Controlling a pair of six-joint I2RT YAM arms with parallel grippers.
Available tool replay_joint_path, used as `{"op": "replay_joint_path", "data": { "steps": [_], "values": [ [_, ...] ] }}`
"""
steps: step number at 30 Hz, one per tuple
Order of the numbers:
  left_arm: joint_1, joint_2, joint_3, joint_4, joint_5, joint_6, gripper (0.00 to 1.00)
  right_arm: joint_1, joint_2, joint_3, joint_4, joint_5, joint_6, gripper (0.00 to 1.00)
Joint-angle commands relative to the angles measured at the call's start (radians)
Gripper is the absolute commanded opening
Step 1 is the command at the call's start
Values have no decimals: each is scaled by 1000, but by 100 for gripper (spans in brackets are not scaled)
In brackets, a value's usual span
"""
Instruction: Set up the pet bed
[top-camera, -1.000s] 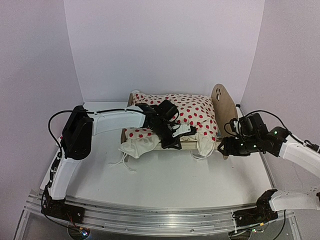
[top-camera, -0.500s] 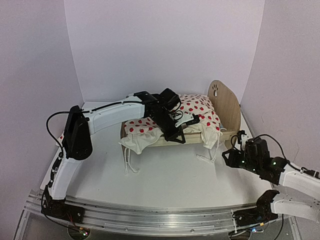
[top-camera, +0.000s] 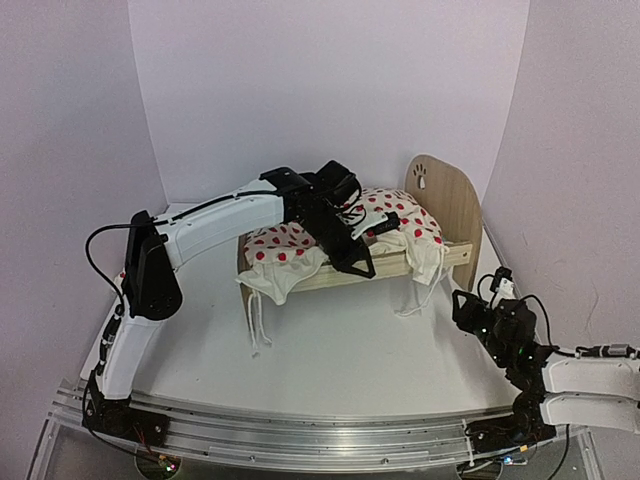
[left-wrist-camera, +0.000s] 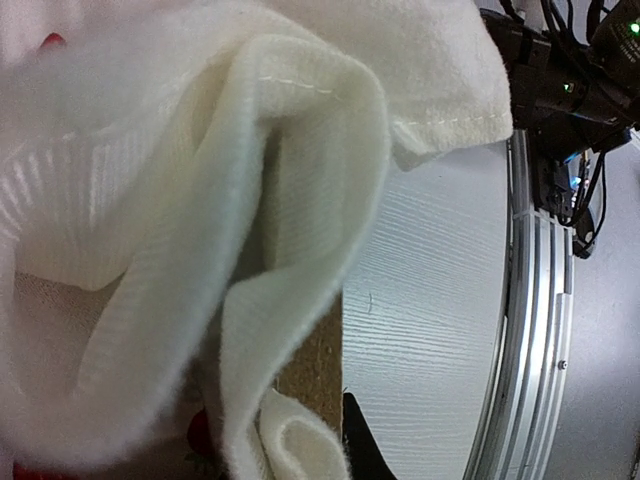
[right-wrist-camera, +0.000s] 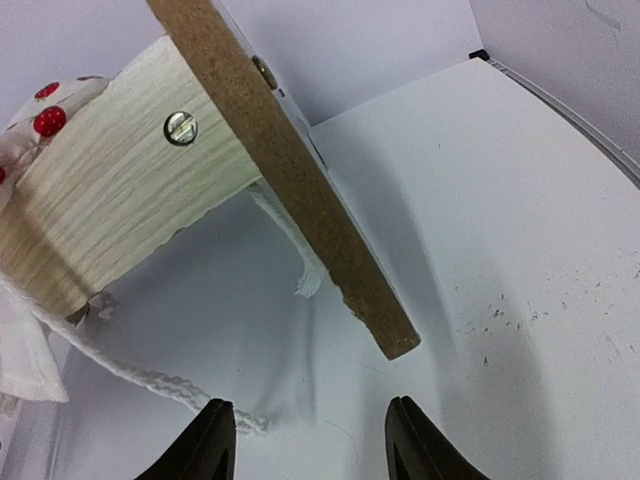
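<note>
Pinches the ruffled blanket (top-camera: 288, 238) shut in the left gripper (top-camera: 360, 266) at the near rail, probably to steady the pet bed (top-camera: 330, 278) beneath it. Keeps the right gripper (right-wrist-camera: 310, 445) apart and empty, just short of the headboard (right-wrist-camera: 300, 200), likely for clearance.

Left gripper (top-camera: 360, 258) clamping the near rail of the bed (top-camera: 447, 200), blanket (top-camera: 285, 262) draping over it, right gripper (top-camera: 466, 304) hovering apart.

The pet bed's (right-wrist-camera: 110, 200) headboard (right-wrist-camera: 300, 195) stands before right tool (right-wrist-camera: 308, 425).
</note>
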Motion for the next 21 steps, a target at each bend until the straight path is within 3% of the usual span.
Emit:
{"op": "replay_joint_path", "data": {
  "steps": [1, 6, 14, 21],
  "values": [
    [-5, -184, 147, 237, 188, -179, 0, -2, 109, 28, 250, 72, 83, 53],
    [-17, -185, 193, 267, 242, -227, 0, -2, 271, 95, 418, 102, 73, 56],
    [-26, -189, 187, 312, 291, -300, 0, 0, 464, 181, 530, 127, 97, 61],
    [-36, -175, 209, 344, 325, -330, 0, 34, 639, 235, 713, 323, 120, 65]
  ]
}}
